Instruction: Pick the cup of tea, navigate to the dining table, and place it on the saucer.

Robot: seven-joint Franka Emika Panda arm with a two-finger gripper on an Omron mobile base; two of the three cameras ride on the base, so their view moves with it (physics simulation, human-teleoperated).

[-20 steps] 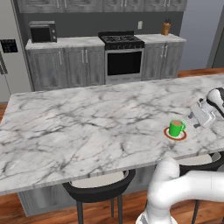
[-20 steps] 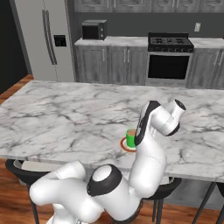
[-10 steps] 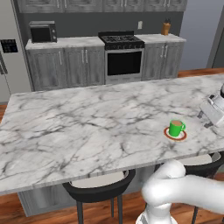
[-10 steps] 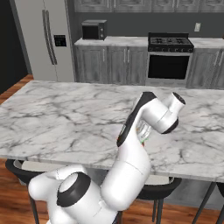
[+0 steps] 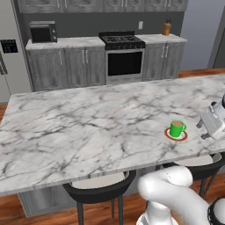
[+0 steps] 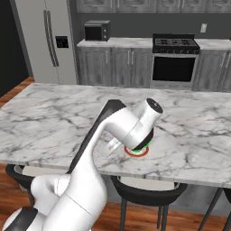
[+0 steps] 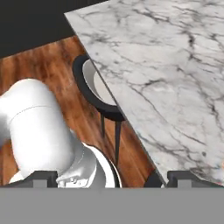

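Near the dining table's (image 5: 88, 127) front edge, the cup of tea (image 5: 176, 128) stood on the saucer (image 5: 169, 134), and the gripper (image 5: 204, 130), jaws apart and empty, hung just beside it, so the task looked done.

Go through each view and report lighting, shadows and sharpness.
Left base view: even, flat light; the cup of tea on the saucer casts hardly any shadow on the dining table; edges slightly soft. Right base view: likewise soft, with the arm covering most of the cup. Hand view: fairly clear, marble veins distinct, no glare; a stool below the table edge.
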